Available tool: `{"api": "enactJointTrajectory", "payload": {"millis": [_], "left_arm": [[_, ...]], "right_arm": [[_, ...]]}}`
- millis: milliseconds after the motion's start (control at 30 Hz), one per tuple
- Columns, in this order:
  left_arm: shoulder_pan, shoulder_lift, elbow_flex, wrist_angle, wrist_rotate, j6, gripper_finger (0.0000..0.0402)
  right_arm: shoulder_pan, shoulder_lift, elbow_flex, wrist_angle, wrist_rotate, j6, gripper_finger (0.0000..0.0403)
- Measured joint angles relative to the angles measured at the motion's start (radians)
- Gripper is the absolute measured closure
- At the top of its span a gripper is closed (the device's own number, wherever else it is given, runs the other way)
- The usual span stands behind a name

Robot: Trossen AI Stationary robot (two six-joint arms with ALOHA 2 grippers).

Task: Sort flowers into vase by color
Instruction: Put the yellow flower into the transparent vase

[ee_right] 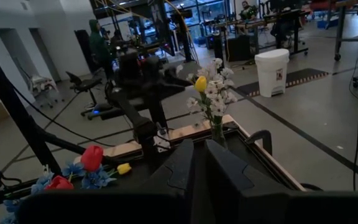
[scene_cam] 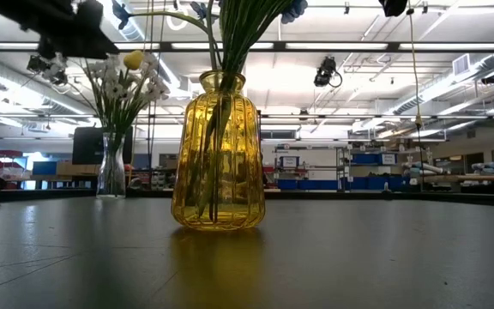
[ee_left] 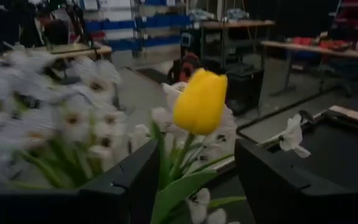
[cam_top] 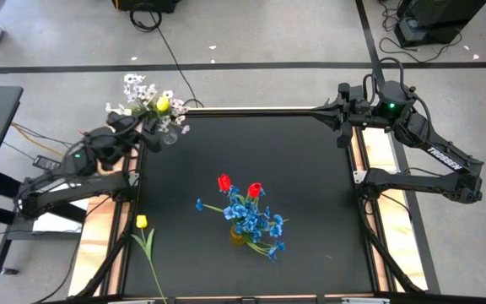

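A clear vase [cam_top: 170,135] stands at the table's far left corner with white sprays [cam_top: 137,89] and one yellow tulip [cam_top: 163,104] in it. My left gripper [cam_top: 148,124] is open at that bouquet; in the left wrist view its fingers [ee_left: 129,183] stand on either side of the yellow tulip's [ee_left: 199,101] stem without closing on it. An amber vase [scene_cam: 217,154] in the table's middle holds blue sprays [cam_top: 256,224] and two red tulips [cam_top: 224,181]. A second yellow tulip [cam_top: 142,222] lies flat by the near left edge. My right gripper [cam_top: 344,114] is shut, parked at the far right corner.
The table's frame rails [cam_top: 260,108] run along the far and side edges. The black tabletop [cam_top: 310,169] lies bare between the amber vase and the right arm. Cables [cam_top: 163,42] trail over the floor beyond the far edge; a person [ee_right: 97,40] shows far off in the room.
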Motion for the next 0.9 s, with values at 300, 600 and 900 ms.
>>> {"api": "enactJointTrajectory", "payload": {"millis": [300,600,900], "left_arm": [[-0.012,0.010,0.202,-0.431,0.156,-0.182,0.0191],[-0.012,0.053,0.211,-0.411,0.353,-0.280,0.0192],[-0.012,0.205,0.346,-0.421,0.439,-0.220,0.0217]], "right_arm": [[0.000,0.000,0.000,0.000,0.000,0.000,0.0355],[0.000,0.000,0.000,0.000,0.000,0.000,0.0355],[0.000,0.000,0.000,0.000,0.000,0.000,0.0355]]}}
